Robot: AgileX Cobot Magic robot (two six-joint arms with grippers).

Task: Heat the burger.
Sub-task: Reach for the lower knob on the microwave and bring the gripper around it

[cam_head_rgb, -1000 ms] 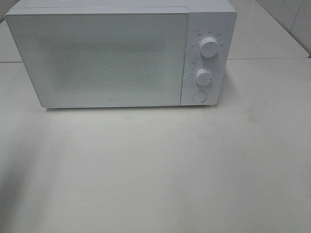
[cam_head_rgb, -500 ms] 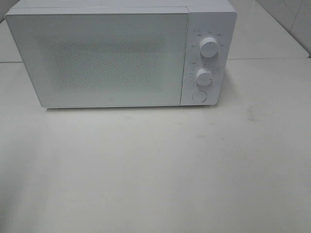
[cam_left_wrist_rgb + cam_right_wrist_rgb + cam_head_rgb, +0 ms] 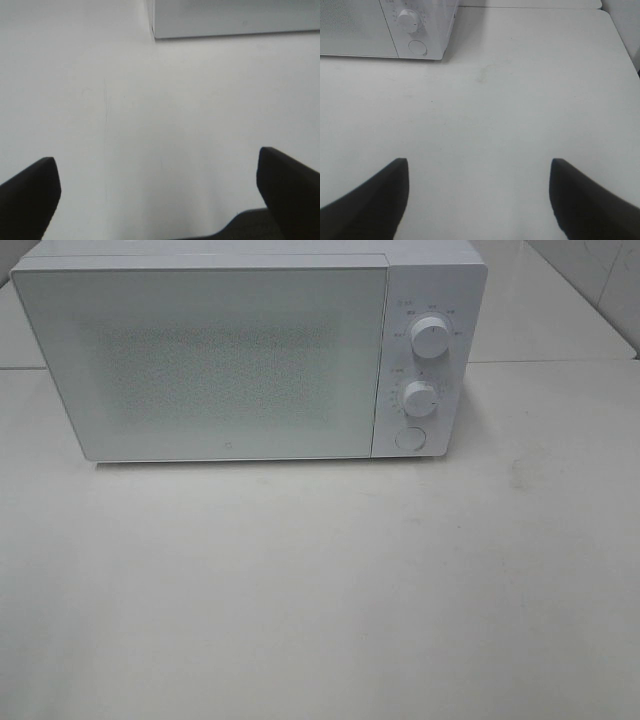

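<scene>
The left gripper (image 3: 156,160) and the right gripper (image 3: 478,162) both hang spread wide over the white table (image 3: 320,590), grasping nothing. The white microwave (image 3: 230,360) has its door closed (frosted, nothing shows through). The burger is hidden from every view, so I cannot tell where it lies relative to either gripper.

1. This looks like a kitchen.
2. A white microwave (image 3: 220,360) with two knobs (image 3: 430,340) and a round button (image 3: 409,438) stands at the back of a pale, smooth worktop (image 3: 320,590).
3. Glossy pale wall tiles (image 3: 612,280) with thin seams show behind it, at the right.
</scene>
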